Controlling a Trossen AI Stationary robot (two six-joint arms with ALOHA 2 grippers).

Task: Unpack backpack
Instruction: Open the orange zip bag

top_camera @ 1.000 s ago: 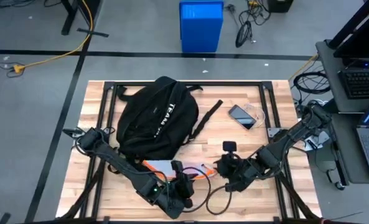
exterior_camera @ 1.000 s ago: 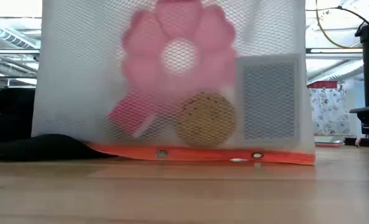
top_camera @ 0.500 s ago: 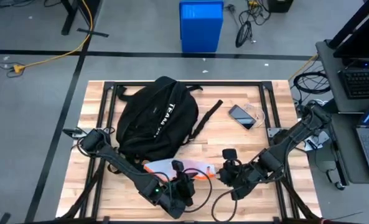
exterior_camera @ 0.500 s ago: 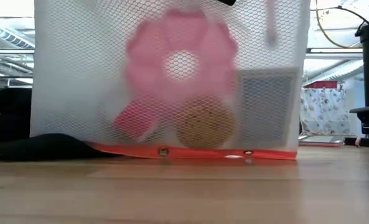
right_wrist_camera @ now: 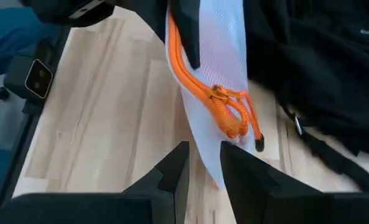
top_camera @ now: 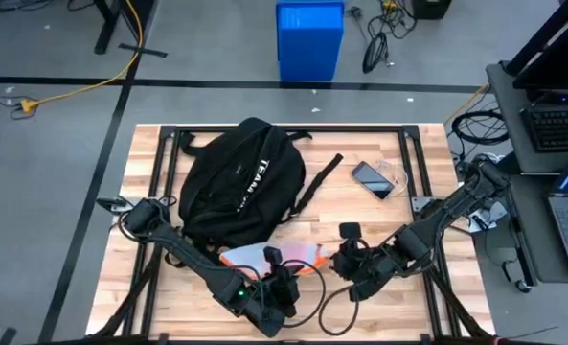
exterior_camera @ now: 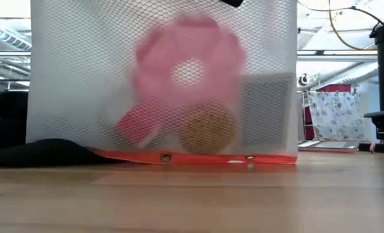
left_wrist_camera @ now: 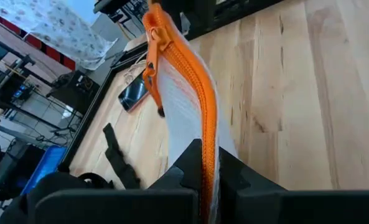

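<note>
Backpack: the backpack [top_camera: 240, 187] lies on the table's [top_camera: 379, 225] far left half, top toward the far edge.
Pouch: a white mesh pouch [top_camera: 269, 257] with an orange zipper [left_wrist_camera: 203, 118] stands just in front of it, holding pink and tan items.
Left gripper: the left gripper [left_wrist_camera: 207, 177] is clamped on the pouch's zipper edge.
Right gripper: the right gripper [right_wrist_camera: 203, 165] is at the pouch's other end, fingers parted around the corner, below the orange zipper pull [right_wrist_camera: 234, 115].
Advice: likely unzipping; keep the left grip firm, pinch the pull squarely, draw it along the zipper.
Beyond: a phone [top_camera: 372, 179] lies at the far right.
</note>
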